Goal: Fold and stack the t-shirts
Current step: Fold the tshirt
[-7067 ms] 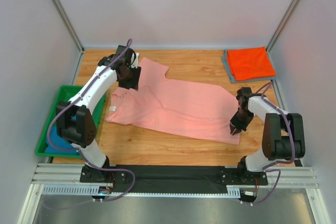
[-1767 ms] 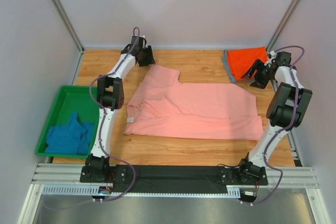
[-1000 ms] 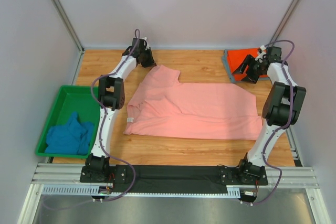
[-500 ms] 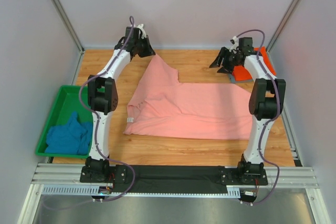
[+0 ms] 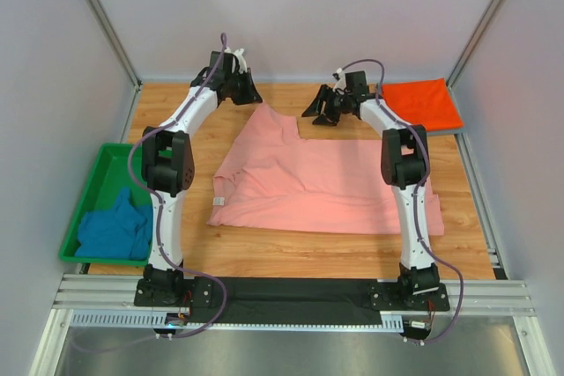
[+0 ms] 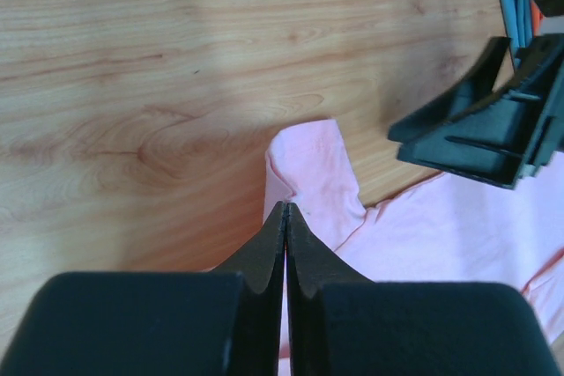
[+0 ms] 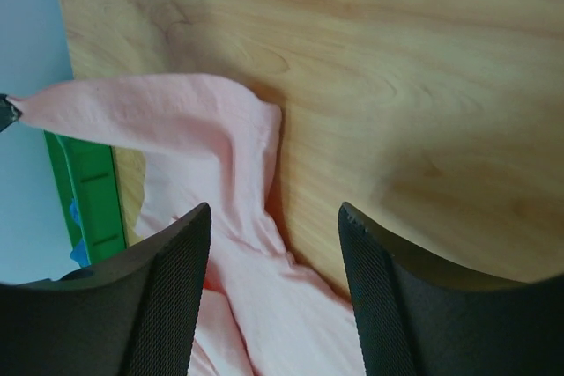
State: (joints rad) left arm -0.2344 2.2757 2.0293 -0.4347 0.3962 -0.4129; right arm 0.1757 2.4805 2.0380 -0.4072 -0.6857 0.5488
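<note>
Pinching sleeve [image 5: 267, 121] of salmon-pink t-shirt [image 5: 326, 187] in left gripper [image 5: 247, 94], jaws together on cloth. Shirt body spread across table [image 5: 264, 253]. Right gripper [image 5: 317, 118] hovers near sleeve, jaws apart, empty. My worry: right closes on bare wood or single layer, fold skews.

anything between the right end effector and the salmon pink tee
Nothing visible. The open right end effector hangs above the wooden tabletop, right beside the salmon-pink cloth t-shirt, with its far edge showing between the fingers.
</note>
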